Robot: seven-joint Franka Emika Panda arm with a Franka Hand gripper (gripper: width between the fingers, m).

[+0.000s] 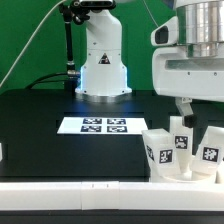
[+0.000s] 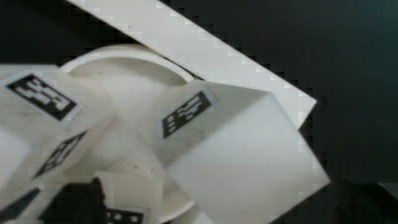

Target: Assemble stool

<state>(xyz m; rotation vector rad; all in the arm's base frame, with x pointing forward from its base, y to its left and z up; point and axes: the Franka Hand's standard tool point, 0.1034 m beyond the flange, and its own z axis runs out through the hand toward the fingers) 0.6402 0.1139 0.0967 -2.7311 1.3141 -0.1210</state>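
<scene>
Several white stool parts with black-and-white tags cluster at the exterior view's lower right, against the white wall strip [image 1: 100, 190]: one leg [image 1: 160, 150], a second leg [image 1: 181, 140] and a third leg [image 1: 209, 151]. My gripper [image 1: 184, 112] hangs just above the right one, open, holding nothing. The wrist view looks down on the round ring-rimmed seat [image 2: 116, 70], with a tagged leg [image 2: 222, 130] across it and another leg [image 2: 39, 95] beside it. One dark finger [image 2: 75, 195] shows next to a tag.
The marker board [image 1: 104, 125] lies flat mid-table on the black surface [image 1: 40, 120]. The arm's white base [image 1: 102, 65] stands at the back. The wall strip [image 2: 205, 45] runs diagonally past the seat in the wrist view.
</scene>
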